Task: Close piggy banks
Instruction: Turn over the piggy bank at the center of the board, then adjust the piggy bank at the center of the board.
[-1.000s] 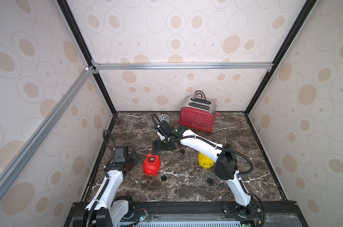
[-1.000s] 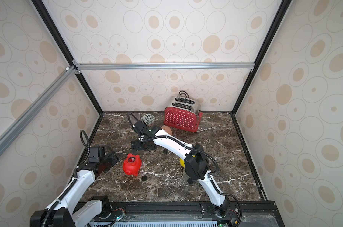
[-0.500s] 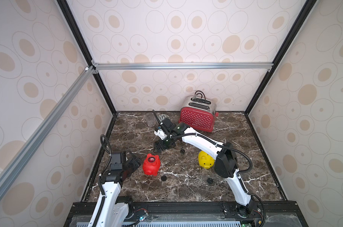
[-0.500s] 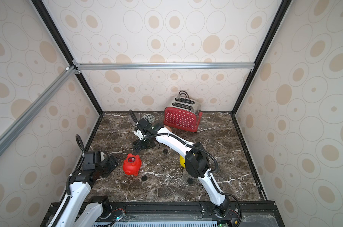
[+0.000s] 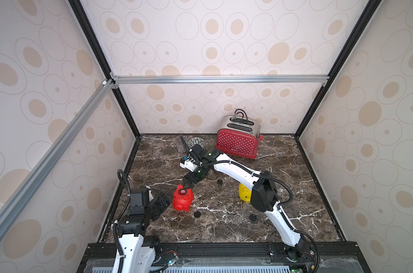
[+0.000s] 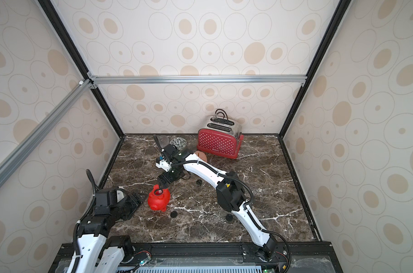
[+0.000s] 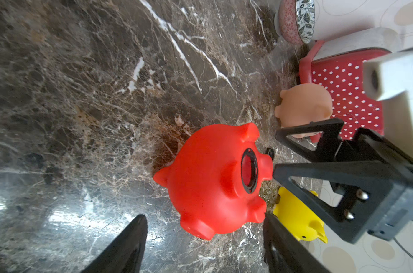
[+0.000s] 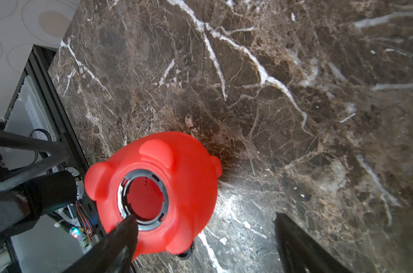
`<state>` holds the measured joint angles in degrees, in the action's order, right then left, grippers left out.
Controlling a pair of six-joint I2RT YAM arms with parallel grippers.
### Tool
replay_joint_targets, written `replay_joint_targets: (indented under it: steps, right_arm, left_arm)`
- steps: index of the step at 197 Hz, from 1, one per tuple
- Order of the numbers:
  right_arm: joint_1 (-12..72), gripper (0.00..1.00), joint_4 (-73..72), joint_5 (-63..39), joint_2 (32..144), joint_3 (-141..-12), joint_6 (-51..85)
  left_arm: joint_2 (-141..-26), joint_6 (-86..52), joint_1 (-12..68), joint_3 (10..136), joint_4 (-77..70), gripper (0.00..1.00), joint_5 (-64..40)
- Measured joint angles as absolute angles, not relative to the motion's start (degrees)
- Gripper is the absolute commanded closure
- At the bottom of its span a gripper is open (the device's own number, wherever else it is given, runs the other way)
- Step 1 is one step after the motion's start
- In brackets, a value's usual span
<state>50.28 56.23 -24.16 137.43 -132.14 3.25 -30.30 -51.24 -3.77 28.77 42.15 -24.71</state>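
We are seeing the red piggy bank (image 5: pixel 183 201) lying on the marble table (image 5: pixel 224 232), at the near left, with nothing clamping it. The left gripper (image 7: pixel 204 218) is sitting just to its left with jaws spread, the pig lying ahead of the gap. The right gripper (image 7: pixel 277 153) is hanging over it from the far side, also spread and carrying nothing. One of its fingertips (image 8: pixel 127 227) is lying over the black ring of the belly hole (image 8: pixel 145 199).

We are judging the main risk to be rolling. The body is rounded and resting on its back, so a push on the ring's edge could be turning the hole away or sliding the pig. The two grippers are also crowding each other beside it and could be colliding. The hole is standing open, and a black plug (image 5: pixel 197 214) is lying loose just near-right of the pig.

The hole is facing upward, tilted slightly toward the far side, with the feet up around it. Its long axis is running roughly near to far. We cannot tell for certain which end is the snout.
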Motion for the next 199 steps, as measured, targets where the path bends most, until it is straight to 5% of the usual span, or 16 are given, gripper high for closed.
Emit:
replay_joint_targets:
  steps: [199]
  right_arm:
    - [51.8, 0.15, 54.6, -26.9, 141.7, -134.7, 2.3]
  left_arm:
    - [-31.6, -56.6, -3.7, 19.8, 31.0, 0.15, -34.5]
